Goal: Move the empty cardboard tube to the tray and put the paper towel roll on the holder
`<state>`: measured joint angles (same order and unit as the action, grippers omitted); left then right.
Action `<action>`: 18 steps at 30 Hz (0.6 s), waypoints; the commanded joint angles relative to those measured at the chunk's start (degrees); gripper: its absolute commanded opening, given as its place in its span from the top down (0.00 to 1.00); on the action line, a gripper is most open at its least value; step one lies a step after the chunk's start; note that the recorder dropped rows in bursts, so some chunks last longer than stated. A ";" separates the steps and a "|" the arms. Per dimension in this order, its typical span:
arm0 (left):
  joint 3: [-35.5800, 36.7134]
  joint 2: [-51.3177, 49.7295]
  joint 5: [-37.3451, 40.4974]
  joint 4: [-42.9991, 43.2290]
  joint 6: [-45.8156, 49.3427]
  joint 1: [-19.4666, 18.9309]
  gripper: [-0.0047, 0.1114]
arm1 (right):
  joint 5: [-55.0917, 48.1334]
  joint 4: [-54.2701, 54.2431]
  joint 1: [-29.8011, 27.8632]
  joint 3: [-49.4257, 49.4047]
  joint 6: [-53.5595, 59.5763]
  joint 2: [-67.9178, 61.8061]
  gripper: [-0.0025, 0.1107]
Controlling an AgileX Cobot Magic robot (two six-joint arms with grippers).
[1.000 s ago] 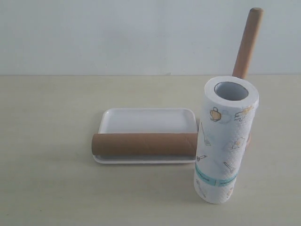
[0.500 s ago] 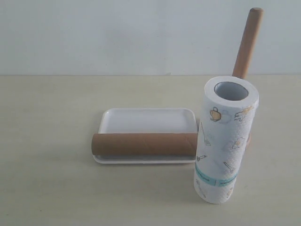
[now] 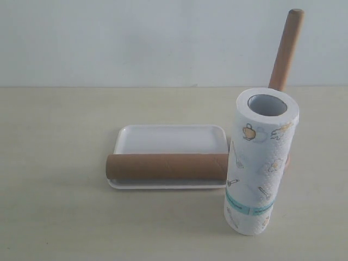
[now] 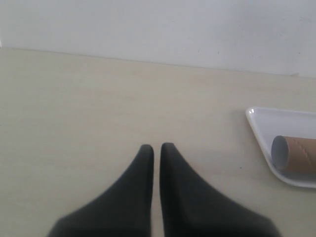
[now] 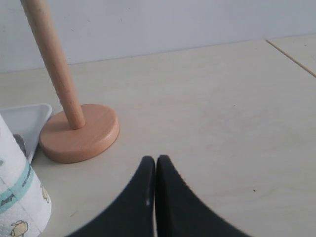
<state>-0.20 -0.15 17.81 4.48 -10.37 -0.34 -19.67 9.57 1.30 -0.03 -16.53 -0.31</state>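
The brown empty cardboard tube [image 3: 166,167] lies on its side in the near part of the white tray [image 3: 171,138]. Its open end [image 4: 295,154] also shows in the left wrist view, on the tray [image 4: 276,121]. The printed paper towel roll [image 3: 260,163] stands upright on the table, right of the tray. Behind it rises the dowel of the wooden holder [image 3: 286,50], whose round base [image 5: 79,132] appears in the right wrist view beside the roll [image 5: 17,197]. My left gripper [image 4: 156,147] is shut and empty over bare table. My right gripper [image 5: 155,159] is shut and empty, apart from the holder base. Neither gripper shows in the exterior view.
The table is a pale wood surface with a plain white wall behind it. A seam in the tabletop [image 5: 291,57] runs at the far side of the right wrist view.
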 commanded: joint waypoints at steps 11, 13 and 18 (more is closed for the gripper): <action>0.20 0.15 -0.47 -1.39 -0.32 -0.13 0.92 | 0.04 0.09 -0.23 0.03 0.40 0.31 0.98; -1.60 0.15 -4.05 -7.43 -0.32 -0.13 0.92 | 0.04 0.09 -0.23 0.03 0.40 0.31 0.98; -7.15 0.15 -14.31 -20.81 -0.32 -0.13 0.92 | 0.04 0.09 -0.23 0.03 0.40 0.31 0.98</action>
<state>-6.43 -0.15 9.50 -13.57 -10.37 -0.34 -19.80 9.57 1.30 -0.03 -16.53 -0.31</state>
